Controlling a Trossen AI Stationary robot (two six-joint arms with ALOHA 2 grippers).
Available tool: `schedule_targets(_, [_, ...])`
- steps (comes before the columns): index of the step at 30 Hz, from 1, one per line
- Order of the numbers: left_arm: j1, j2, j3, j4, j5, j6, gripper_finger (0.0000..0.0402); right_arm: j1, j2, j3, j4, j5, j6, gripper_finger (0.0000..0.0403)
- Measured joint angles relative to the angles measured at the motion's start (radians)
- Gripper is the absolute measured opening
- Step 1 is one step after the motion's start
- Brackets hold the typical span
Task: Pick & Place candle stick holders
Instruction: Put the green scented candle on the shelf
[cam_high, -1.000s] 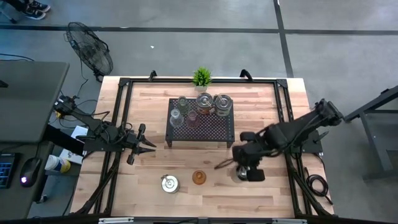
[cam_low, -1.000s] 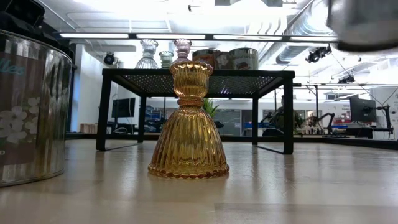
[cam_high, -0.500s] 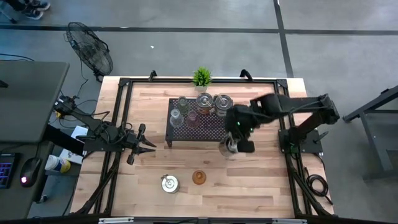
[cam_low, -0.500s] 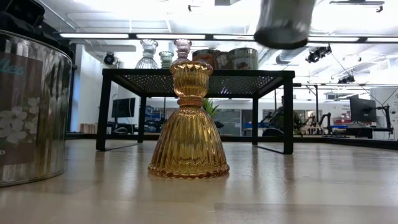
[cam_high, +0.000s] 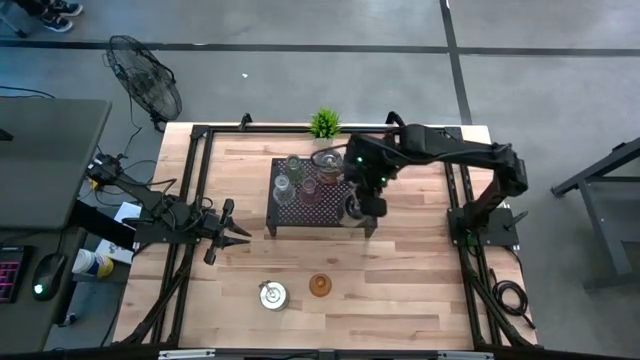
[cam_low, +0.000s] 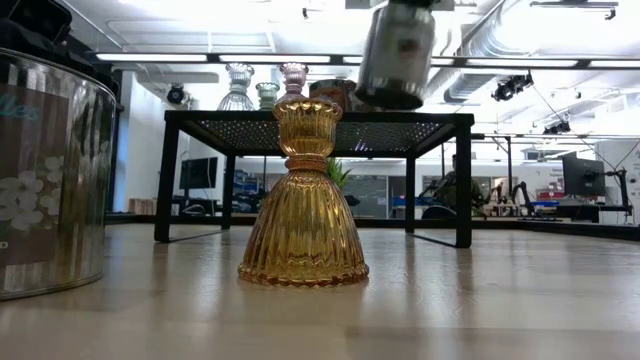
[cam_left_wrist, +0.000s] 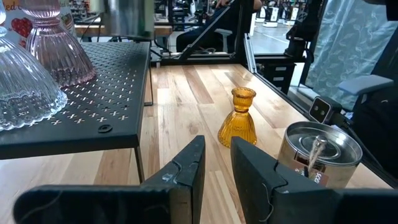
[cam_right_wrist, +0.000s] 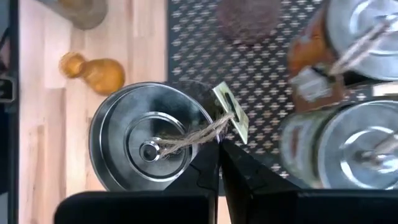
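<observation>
Right claw (cam_high: 357, 207), pinching a silver tin (cam_low: 397, 55) by its twine, had swung from near-right desk (cam_high: 420, 290) to the rack's (cam_high: 330, 208) near-right corner; lowering wanted care to clear the tins already there.

Little legible: silver tin (cam_low: 45, 175) at the low view's left edge shows partial script, possibly "...lies", above white flowers. Other tin labels unreadable.
</observation>
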Motion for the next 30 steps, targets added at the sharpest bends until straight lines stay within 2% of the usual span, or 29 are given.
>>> schedule_targets(6, [0.000, 0.000, 0.000, 0.000, 0.000, 0.000, 0.0073, -0.029, 0.076, 0.073, 0.020, -0.039, -0.015, 0.0000])
schedule_targets(18, [0.000, 0.000, 0.000, 0.000, 0.000, 0.000, 0.0073, -0.069, 0.221, 0.284, -0.052, -0.026, -0.088, 0.0000])
schedule_targets(30, [0.000, 0.000, 0.000, 0.000, 0.000, 0.000, 0.0073, -0.102, 0.254, 0.300, -0.037, -0.032, -0.106, 0.0000])
